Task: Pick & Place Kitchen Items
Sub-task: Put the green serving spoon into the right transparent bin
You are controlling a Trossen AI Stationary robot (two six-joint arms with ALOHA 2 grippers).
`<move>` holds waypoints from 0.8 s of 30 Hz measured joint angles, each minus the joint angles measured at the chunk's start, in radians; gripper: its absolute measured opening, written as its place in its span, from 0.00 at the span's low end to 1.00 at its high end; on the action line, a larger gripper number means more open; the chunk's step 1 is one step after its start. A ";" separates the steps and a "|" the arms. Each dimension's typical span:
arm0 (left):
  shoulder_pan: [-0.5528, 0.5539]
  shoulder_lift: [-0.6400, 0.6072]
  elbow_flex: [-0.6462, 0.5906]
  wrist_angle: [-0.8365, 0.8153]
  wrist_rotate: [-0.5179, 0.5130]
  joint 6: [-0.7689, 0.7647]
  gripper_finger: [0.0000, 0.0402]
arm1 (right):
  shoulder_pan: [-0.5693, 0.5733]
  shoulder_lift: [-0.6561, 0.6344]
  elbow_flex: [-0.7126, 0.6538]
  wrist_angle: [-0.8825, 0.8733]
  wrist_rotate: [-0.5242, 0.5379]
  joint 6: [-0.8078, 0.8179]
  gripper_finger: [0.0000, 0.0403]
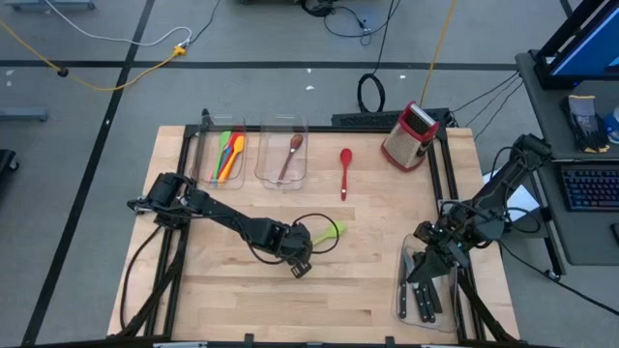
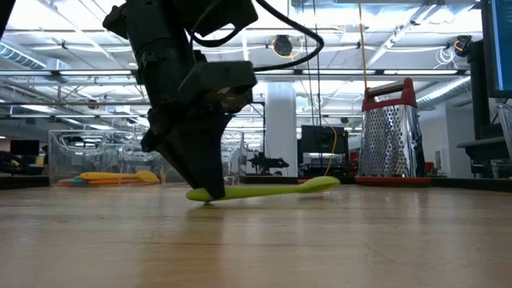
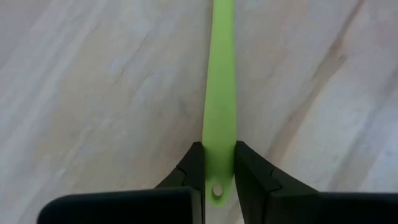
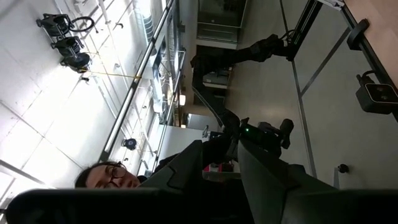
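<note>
A light green utensil (image 1: 331, 230) lies mid-table with its long handle (image 3: 219, 93) running away from my left gripper (image 1: 302, 259), which is shut on its handle end. In the low view the green utensil (image 2: 264, 190) stretches to the right from the left gripper (image 2: 206, 190), its far end a little higher than the held end. A red spoon (image 1: 345, 169) lies flat on the table farther back. My right gripper (image 1: 423, 242) waits raised at the right, above a bin of black-handled knives (image 1: 426, 290); its fingers (image 4: 186, 167) stand slightly apart with nothing between them. My left gripper pinches the green utensil's handle (image 3: 217, 163) between its two fingers, just short of the free end with the small hole (image 3: 217, 190). The fingers (image 2: 200, 164) come steeply from above and lie across the handle. The utensil sits nearly level just above the wood; whether any part rests on it, I cannot tell.
Two clear bins stand at the far left: one (image 1: 215, 159) with several coloured utensils, one (image 1: 266, 164) with a wooden spoon. A red-and-silver grater (image 1: 411, 135) stands at the far right. A person's head (image 4: 106, 175) shows beyond the table in the right wrist view.
</note>
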 joint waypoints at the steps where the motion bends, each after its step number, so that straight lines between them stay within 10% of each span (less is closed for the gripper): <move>1: 0.000 -0.001 0.000 0.009 0.003 0.002 0.11 | 0.000 0.000 0.000 0.000 0.000 0.000 0.24; 24: 0.035 -0.264 0.002 0.117 -0.112 0.021 0.11 | 0.000 0.000 0.000 0.008 0.000 -0.001 0.24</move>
